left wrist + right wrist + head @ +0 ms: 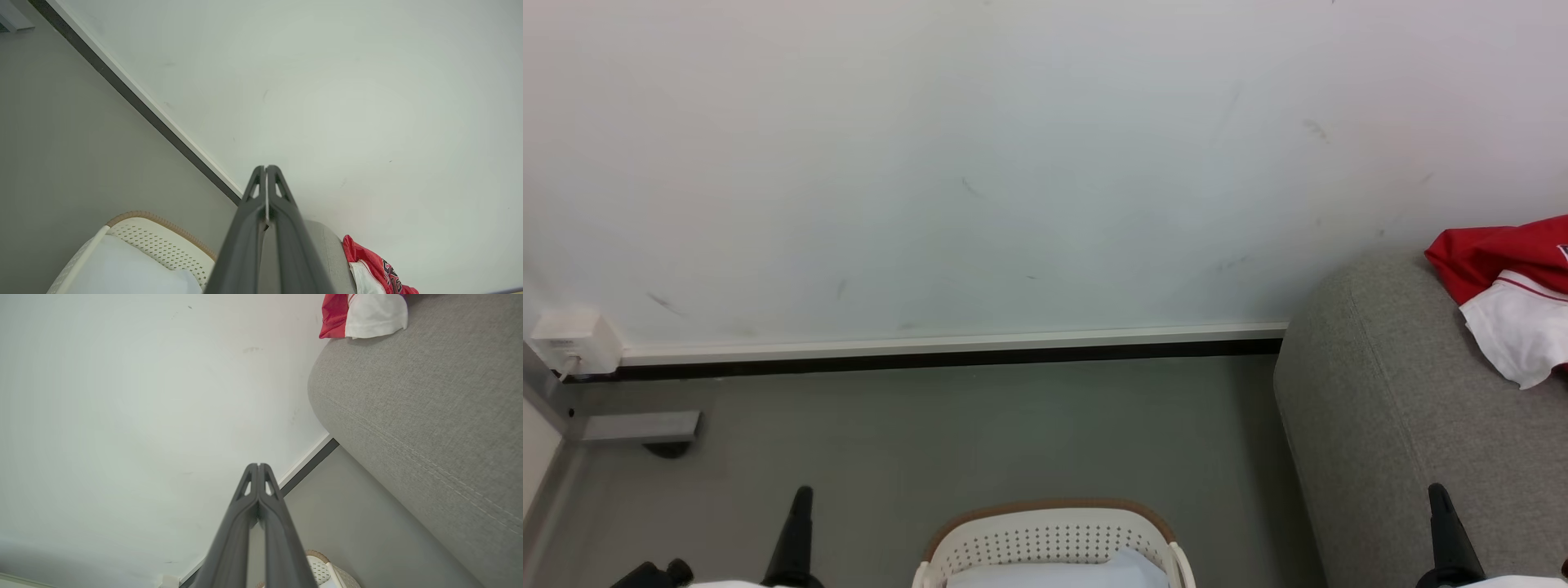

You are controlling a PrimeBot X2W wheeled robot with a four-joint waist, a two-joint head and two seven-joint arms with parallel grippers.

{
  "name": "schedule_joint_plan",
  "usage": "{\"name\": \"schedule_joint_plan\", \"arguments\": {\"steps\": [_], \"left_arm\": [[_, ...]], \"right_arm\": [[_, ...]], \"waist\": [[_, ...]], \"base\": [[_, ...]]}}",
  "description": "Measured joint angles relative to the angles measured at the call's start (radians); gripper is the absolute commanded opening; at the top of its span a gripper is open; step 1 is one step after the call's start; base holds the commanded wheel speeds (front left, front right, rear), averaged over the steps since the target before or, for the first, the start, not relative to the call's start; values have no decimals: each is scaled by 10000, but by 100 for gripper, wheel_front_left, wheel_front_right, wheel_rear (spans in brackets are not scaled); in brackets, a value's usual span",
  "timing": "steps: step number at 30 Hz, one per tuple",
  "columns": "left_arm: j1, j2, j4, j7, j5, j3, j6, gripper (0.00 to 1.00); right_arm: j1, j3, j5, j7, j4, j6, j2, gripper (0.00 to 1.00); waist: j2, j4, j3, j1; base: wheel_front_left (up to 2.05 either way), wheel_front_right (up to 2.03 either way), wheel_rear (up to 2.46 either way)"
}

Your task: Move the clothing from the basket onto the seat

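Red and white clothing (1507, 286) lies on the grey seat (1388, 408) at the right, also seen as clothing (372, 265) and clothing (361, 314). The cream basket (1054, 543) with its brown rim sits on the floor at the bottom centre, with something pale inside. My left gripper (802, 494) points up at the lower left, left of the basket, shut and holding nothing. My right gripper (1437, 492) rises at the lower right in front of the seat, shut and empty. Each wrist view shows its fingers pressed together: left gripper (265, 167), right gripper (258, 465).
A white wall (1013, 163) with a dark baseboard (931, 358) faces me. A white socket box (572, 339) and a grey metal bracket (637, 426) sit at the far left. Grey floor (980, 433) stretches between basket and wall.
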Motion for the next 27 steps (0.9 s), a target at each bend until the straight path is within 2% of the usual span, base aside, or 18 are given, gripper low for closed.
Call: {"name": "schedule_joint_plan", "arguments": {"steps": [27], "left_arm": [[-302, 6, -138, 696, -2748, 309, -13, 0]], "right_arm": [[-294, -259, 2742, 694, -291, 0, -6, 0]], "waist": [[0, 0, 108, 0]], "base": [[0, 0, 0]]}}
